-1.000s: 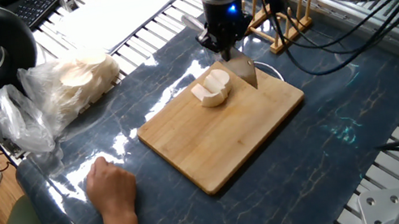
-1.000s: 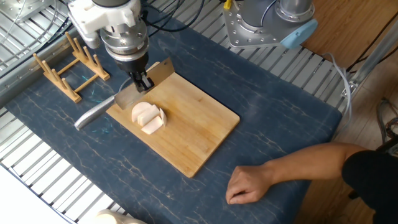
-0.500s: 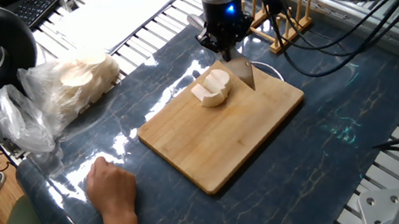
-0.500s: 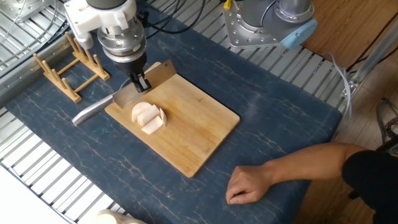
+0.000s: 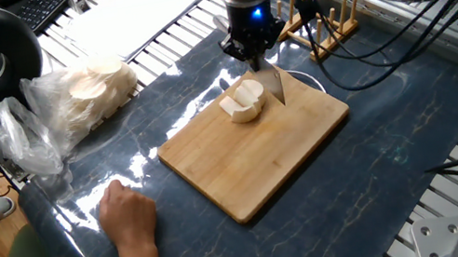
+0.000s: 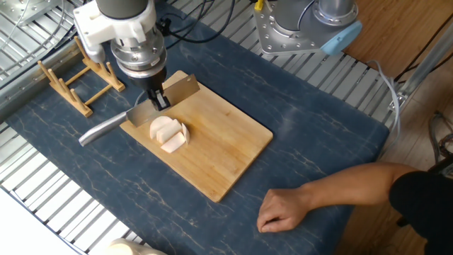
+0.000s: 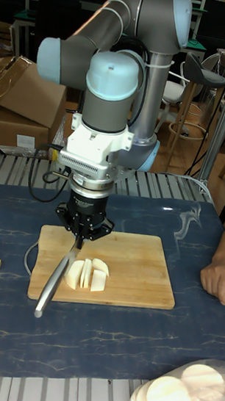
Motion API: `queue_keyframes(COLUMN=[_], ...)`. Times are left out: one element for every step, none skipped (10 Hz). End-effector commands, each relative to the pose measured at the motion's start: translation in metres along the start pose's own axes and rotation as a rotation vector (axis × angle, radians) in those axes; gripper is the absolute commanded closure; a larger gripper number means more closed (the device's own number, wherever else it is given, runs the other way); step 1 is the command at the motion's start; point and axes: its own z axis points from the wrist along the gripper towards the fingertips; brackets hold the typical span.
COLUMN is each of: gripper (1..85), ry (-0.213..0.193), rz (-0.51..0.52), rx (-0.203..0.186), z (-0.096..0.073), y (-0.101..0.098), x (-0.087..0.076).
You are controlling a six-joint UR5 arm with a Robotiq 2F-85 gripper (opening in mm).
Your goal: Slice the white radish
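The claw [image 6: 160,100] is pinched on a knife [image 6: 160,103] (broad blade, grey handle sticking out to the left of the frame); just below it, centre-left in the other fixed view, the white radish [image 6: 168,133] lies in cut pieces on the wooden cutting board [image 6: 226,152], beside the blade; a person's hand [image 6: 282,211] rests on the blue table [image 6: 318,134], lower right.

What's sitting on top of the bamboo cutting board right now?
On the bamboo cutting board lie the cut cream-white radish pieces, with the steel knife blade beside them, held in the gripper. The blade hides the board's far edge.
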Motion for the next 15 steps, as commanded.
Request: queue_keyframes(gripper=[84.7, 84.7, 84.7, 84.7, 84.7, 84.7, 84.7, 84.7, 84.7, 84.7, 84.7, 84.7, 84.7, 84.7, 84.7], ry=[-0.019, -0.031, -0.035, -0.037, -0.045, -0.058, -0.06, -0.06, -0.065, -0.066, -0.068, -0.068, -0.073, -0.074, -0.075], rz=[0.007, 0.004, 0.001, -0.003, -0.008, -0.017, -0.02, -0.022, -0.025, -0.029, -0.029, -0.025, -0.02, -0.019, -0.014], rx=[-0.015, -0.018, -0.02, -0.019, -0.024, -0.025, -0.025, -0.024, -0.025, -0.022, -0.021, -0.025, -0.026, -0.024, -0.025], z=[0.003, 0.005, 0.007, 0.008, 0.009, 0.012, 0.013, 0.013, 0.015, 0.016, 0.016, 0.017, 0.018, 0.019, 0.019], y=[0.008, 0.01, 0.011, 0.012, 0.014, 0.014, 0.013, 0.013, 0.012, 0.011, 0.011, 0.012, 0.012, 0.012, 0.013], x=[-0.007, -0.009, -0.01, -0.01, -0.011, -0.012, -0.012, -0.012, -0.013, -0.013, -0.013, -0.013, -0.013, -0.013, -0.013])
